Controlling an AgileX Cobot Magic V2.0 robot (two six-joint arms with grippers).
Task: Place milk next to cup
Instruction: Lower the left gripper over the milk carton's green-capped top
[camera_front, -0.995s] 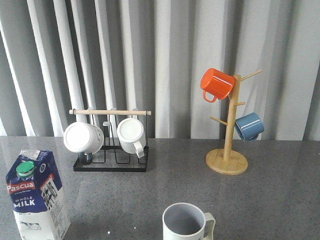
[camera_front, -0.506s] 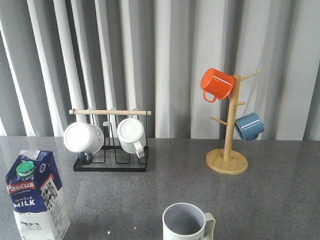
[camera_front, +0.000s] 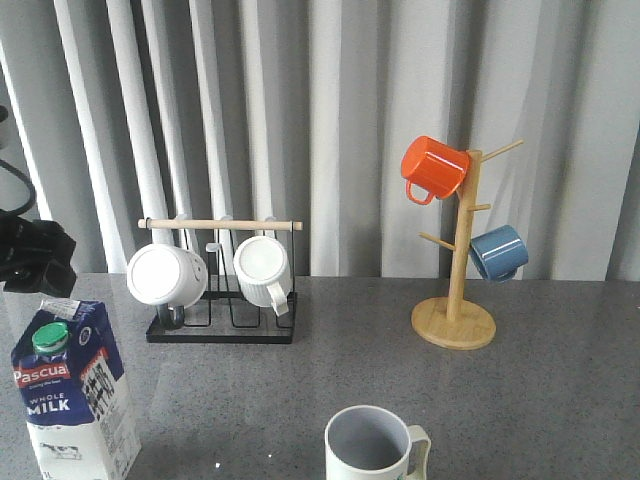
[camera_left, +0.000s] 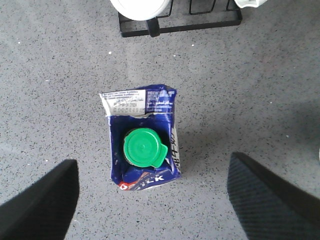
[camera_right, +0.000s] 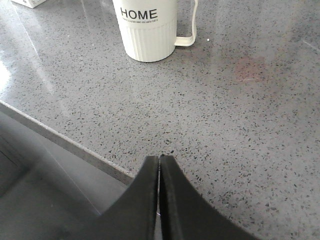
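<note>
While my left pincer (camera_left: 150, 200) hangs above the grey speckled table (camera_front: 500, 400), its two dark fingers (camera_left: 42, 202) stand wide apart, and the milk carton (camera_left: 142, 137) sits upright directly beneath the gap between them, touching neither. From above I see its round green cap (camera_left: 144, 148) and the folded gable ridge with small print, the blue sides dropping away to the table. Beyond the carton, farther from my left fingers, lies the base of the black wire mug rack (camera_left: 180, 22) with the edge of a plain white mug (camera_left: 139, 7) over it.

In the front view my left arm (camera_front: 35, 255) shows as a dark shape over the carton (camera_front: 75, 390), which stands at the table's near left and shows its red "Pascual" label and "WHOLE MILK" lettering. The carton is well apart from the cup (camera_front: 375, 445), which stands near the front edge at the middle, its grey inside open upward.

My right pincer (camera_right: 159, 200) has its fingers pressed together on nothing, poised over the near edge of the table. Ahead of it, clear of the fingertips, stands the ribbed cup (camera_right: 149, 27) with black "HOME" lettering, its cream handle (camera_right: 187, 30) to one side.

Farther back stand the rack with two white mugs (camera_front: 265, 270) and a wooden mug tree (camera_front: 455, 290) carrying an orange mug (camera_front: 433, 168) and a blue mug (camera_front: 498, 252).
</note>
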